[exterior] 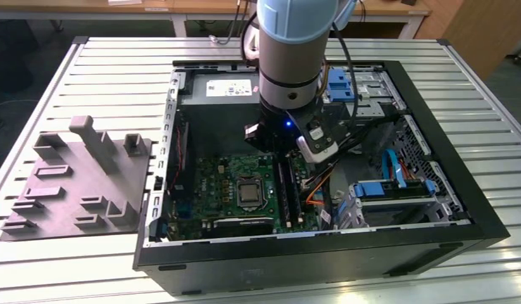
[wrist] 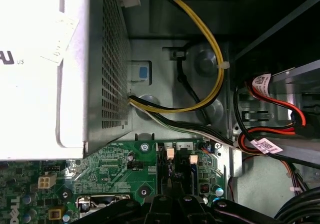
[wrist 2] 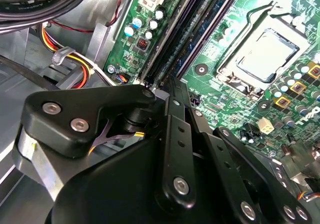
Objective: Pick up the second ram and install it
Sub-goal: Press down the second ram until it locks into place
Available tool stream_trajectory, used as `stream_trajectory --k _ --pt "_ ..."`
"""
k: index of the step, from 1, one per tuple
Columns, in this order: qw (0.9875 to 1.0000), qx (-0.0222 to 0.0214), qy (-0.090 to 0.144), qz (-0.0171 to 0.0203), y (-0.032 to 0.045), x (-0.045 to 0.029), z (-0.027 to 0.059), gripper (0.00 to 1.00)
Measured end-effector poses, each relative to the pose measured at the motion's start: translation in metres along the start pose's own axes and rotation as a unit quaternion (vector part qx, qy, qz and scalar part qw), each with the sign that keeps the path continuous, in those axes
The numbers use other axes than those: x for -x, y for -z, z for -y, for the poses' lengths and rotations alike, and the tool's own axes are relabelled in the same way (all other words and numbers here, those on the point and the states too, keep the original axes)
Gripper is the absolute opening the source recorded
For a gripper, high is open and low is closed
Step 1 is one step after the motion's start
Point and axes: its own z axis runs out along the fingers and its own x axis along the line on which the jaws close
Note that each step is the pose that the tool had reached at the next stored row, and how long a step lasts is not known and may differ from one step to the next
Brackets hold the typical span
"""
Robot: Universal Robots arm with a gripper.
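My gripper [exterior: 285,157] reaches down inside the open computer case, over the end of the black memory slots [exterior: 285,193] nearest the grey power-supply box [exterior: 229,88]. In the second wrist view its black fingers [wrist 2: 172,103] close to one point on the slot strips [wrist 2: 177,43]. The first wrist view shows the gripper [wrist: 170,186] touching one slot just below a pale clip [wrist: 170,153]. A dark, thin stick seen edge-on stands in that slot and seems to be the second ram [wrist 2: 167,58]. Nothing shows between the fingers.
The silver processor socket [exterior: 245,190] lies on the green motherboard [exterior: 214,183], beside the slots. Yellow and black cables [wrist: 200,88] run near the power supply. Orange and blue cables and drive bays [exterior: 395,190] fill the case's other side. A grey fixture tray [exterior: 75,183] sits outside.
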Motion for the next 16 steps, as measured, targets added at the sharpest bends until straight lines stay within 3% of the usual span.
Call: stream_trajectory --k 16 --pt "1.0000 -0.0007 0.000 0.0000 -0.0045 -0.0002 0.0004 0.10"
